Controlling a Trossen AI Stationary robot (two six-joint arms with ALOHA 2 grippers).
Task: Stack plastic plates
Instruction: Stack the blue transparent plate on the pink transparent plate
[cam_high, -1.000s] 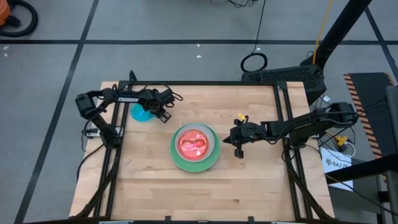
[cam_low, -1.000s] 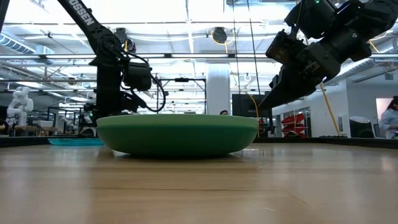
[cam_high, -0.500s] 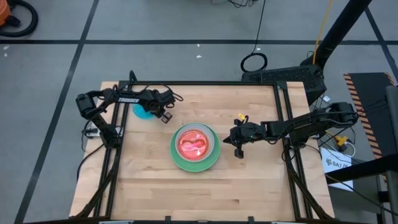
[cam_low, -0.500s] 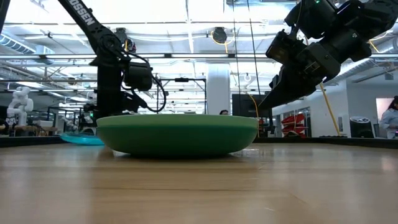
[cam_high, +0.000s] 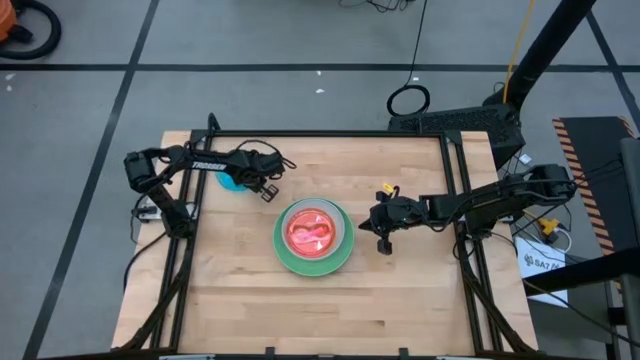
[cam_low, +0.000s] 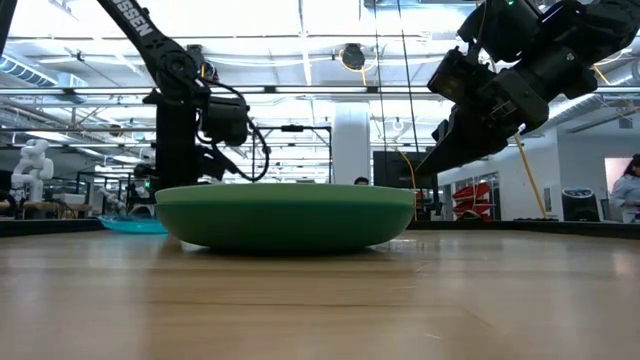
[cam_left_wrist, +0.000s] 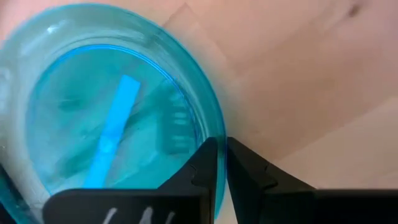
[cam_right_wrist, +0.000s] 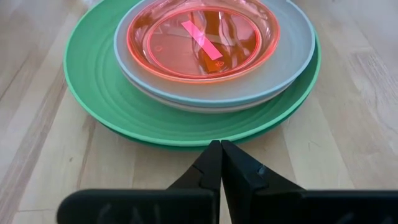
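Left wrist view showed the left gripper (cam_left_wrist: 222, 163) clenched on the translucent blue plate's (cam_left_wrist: 93, 106) rim. The right gripper (cam_right_wrist: 221, 163) — fingers pressed together, holding nothing — hovered just beside the plate stack (cam_right_wrist: 186, 81), a pink-red plate (cam_right_wrist: 202, 40) topmost.

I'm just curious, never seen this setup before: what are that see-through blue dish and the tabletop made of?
The small translucent blue round plate looks like glossy clear-tinted plastic: the wood shows through it and its rim catches highlights. The left tool is closed on its rim. The light wooden table appears to be butcher-block wood, with visible grain and jointed strips, in a smooth matte finish.
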